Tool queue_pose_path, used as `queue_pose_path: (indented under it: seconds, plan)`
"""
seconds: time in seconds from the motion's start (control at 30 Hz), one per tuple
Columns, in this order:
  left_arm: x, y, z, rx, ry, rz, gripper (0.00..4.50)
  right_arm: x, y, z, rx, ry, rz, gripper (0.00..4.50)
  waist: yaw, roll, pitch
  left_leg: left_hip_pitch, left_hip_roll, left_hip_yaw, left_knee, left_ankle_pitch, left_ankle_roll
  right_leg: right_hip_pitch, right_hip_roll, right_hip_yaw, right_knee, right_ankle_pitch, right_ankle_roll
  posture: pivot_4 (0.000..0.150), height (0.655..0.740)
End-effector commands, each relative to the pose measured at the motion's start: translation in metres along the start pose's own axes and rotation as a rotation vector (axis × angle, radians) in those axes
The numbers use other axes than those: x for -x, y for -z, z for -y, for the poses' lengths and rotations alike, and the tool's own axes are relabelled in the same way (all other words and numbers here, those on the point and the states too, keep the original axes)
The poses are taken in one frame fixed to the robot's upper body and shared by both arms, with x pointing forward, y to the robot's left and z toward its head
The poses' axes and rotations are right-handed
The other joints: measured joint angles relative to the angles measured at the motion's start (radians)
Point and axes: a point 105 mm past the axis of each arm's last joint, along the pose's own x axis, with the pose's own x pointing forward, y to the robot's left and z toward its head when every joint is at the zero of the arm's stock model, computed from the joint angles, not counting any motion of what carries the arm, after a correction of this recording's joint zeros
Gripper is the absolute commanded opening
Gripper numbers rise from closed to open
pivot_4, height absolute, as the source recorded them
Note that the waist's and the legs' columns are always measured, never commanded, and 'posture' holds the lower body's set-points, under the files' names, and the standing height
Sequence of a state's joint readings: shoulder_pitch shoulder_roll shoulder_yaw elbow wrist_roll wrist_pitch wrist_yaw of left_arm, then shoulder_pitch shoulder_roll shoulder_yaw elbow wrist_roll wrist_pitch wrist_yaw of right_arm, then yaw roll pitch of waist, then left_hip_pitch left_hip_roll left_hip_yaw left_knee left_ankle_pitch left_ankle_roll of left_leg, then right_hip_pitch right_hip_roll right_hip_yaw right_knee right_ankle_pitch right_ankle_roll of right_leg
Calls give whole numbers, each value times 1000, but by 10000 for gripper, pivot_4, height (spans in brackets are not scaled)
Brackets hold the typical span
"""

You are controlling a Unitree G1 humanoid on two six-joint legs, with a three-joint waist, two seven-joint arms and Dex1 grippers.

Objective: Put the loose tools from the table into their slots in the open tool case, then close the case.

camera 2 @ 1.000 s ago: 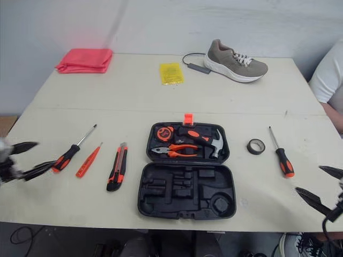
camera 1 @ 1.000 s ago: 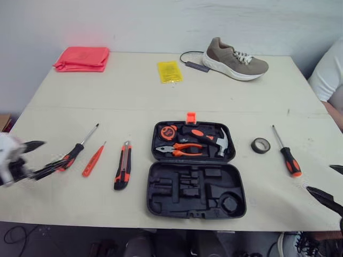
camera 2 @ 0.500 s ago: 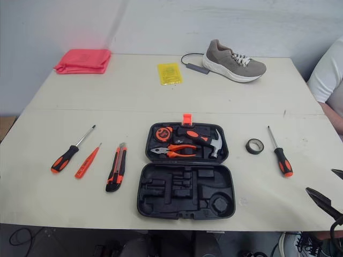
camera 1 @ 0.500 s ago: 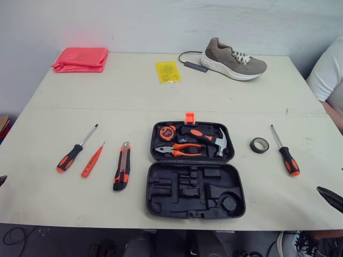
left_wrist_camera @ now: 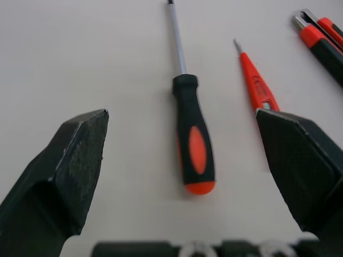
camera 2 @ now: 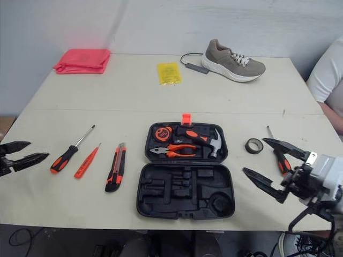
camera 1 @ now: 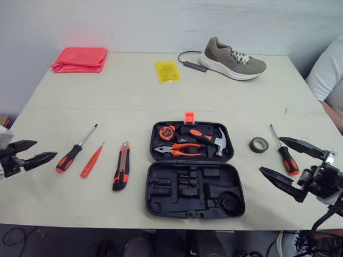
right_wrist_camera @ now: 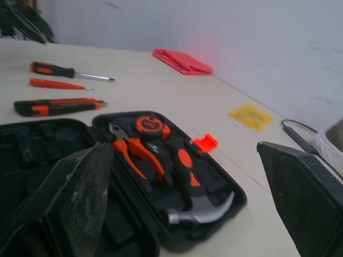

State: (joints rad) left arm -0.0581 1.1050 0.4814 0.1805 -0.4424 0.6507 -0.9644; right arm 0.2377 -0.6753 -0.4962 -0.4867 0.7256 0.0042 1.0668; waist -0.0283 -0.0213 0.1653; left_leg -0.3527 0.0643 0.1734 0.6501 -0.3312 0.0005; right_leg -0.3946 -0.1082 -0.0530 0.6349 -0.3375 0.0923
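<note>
The black tool case (camera 1: 151, 201) lies open mid-table, its far half holding a tape measure, pliers (camera 1: 178, 149) and a hammer (camera 1: 215, 140). To its left lie a black-orange screwdriver (camera 1: 75, 151), a thin orange tester screwdriver (camera 1: 92, 160) and a utility knife (camera 1: 121, 166). On the case's right are a tape roll (camera 1: 260, 144) and a second screwdriver (camera 1: 285, 152). My left gripper (camera 1: 45, 149) is open, just left of the first screwdriver (left_wrist_camera: 192, 144). My right gripper (camera 1: 270, 155) is open, its far finger over the right screwdriver.
At the back of the table lie a folded pink cloth (camera 1: 80, 58), a yellow packet (camera 1: 168, 71), and a shoe (camera 1: 233, 58) with a cable (camera 1: 193, 65) beside it. A person's white sleeve (camera 1: 328, 75) shows at the right edge.
Both grippers were out toward the picture's side edges half a second ago and have come back in. The left now points at the left screwdriver; the right has moved inward over the right screwdriver.
</note>
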Motion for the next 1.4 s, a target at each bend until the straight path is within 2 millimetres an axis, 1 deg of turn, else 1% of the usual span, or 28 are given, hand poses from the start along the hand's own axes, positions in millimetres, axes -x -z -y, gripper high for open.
queue_pose_path:
  seconds: [0.03,0.1,0.2,0.33,0.43,0.53,0.67,0.7,0.73,0.77,0.87,0.9,0.93,1.0,1.07,1.13,1.17,1.27,1.4]
  plan:
    - [-10,-3,-2,-40,-63,-92,44478,-21,-13,-17,16,-84,93,45000,1,0,0,0,0,0,0,0,0,0,0,0,0,0,0,1500,7400]
    - [-17,1,-3,-56,-80,-131,44478,-29,-14,-25,19,-122,119,45000,1,0,0,0,0,0,1,0,0,0,1,0,1,0,0,1500,7400]
    - [-25,7,-2,-65,-76,-154,44478,-35,-11,-31,16,-159,129,45000,1,-1,0,0,0,1,2,0,0,-1,2,-1,1,0,0,1500,7400]
    - [-39,16,-1,-67,-73,-184,44478,-36,-4,-32,17,-170,117,45000,2,-2,0,-1,0,1,3,0,0,-1,2,-3,2,0,0,1500,7400]
    - [-44,22,2,-55,-63,-207,44478,-36,-2,-32,18,-173,115,45000,2,-2,0,-1,1,2,4,0,0,-1,3,-3,2,0,0,1500,7400]
    - [-45,30,7,-31,-39,-239,36754,-36,-1,-33,19,-175,116,45000,3,-2,0,0,1,2,4,0,0,-1,3,-3,3,0,0,1500,7400]
    - [-47,32,5,-30,-47,-235,19227,-36,-1,-33,19,-179,117,45000,3,-2,0,0,1,2,5,0,0,-1,2,-3,3,0,0,1500,7400]
    - [-47,31,5,-33,-47,-230,14197,-35,0,-33,19,-181,116,45000,3,-2,0,0,1,2,5,0,0,-1,2,-3,3,0,0,1500,7400]
    - [-47,31,5,-34,-46,-226,10321,-35,0,-33,18,-182,116,45000,3,-2,0,0,1,2,5,0,0,-1,2,-3,3,0,0,1500,7400]
    - [-47,30,5,-41,-49,-218,7874,-35,1,-33,19,-184,114,45000,2,-2,0,0,1,2,5,0,0,-1,2,-3,4,0,0,1500,7400]
    - [-46,26,2,-63,-59,-201,7983,-34,3,-32,20,-185,108,45000,4,-2,0,0,1,1,5,0,0,-1,1,-3,4,0,0,1500,7400]
    - [-46,22,1,-80,-63,-186,7983,-33,4,-32,20,-186,103,45000,4,-2,0,0,1,1,6,0,0,-1,1,-3,4,0,0,1500,7400]
    - [-45,17,2,-102,-54,-164,7983,-33,5,-32,21,-187,97,45000,4,-2,0,0,1,1,6,0,0,-1,1,-3,4,0,0,1500,7400]
    - [-42,-3,5,-166,-41,-98,7983,-31,7,-30,24,-178,87,45000,5,-2,0,-1,1,1,6,0,0,-1,1,-3,4,0,0,1500,7400]
    - [-40,-27,15,-241,9,-12,7983,-28,9,-26,27,-164,71,45000,5,-3,0,-1,1,1,7,0,0,-1,1,-3,4,0,0,1500,7400]
    - [-39,-47,32,-339,93,45,7983,-22,13,-23,34,-167,42,45000,7,-3,0,-2,1,0,8,0,1,-1,1,-3,4,0,0,1500,7400]
    - [-39,-52,40,-372,129,52,7983,-20,15,-21,34,-168,28,45000,8,-4,0,-2,1,0,8,0,1,-1,1,-3,5,0,0,1500,7400]
    - [-40,-70,77,-502,291,91,7983,-12,20,-17,46,-169,-14,45000,9,-3,0,-3,1,1,10,-1,1,-1,1,-3,4,0,0,1500,7400]
    - [-43,-84,126,-648,498,130,7983,-5,24,-13,37,-162,-43,45000,9,-3,0,-2,1,1,11,-1,1,0,8,-2,5,0,0,1500,7400]
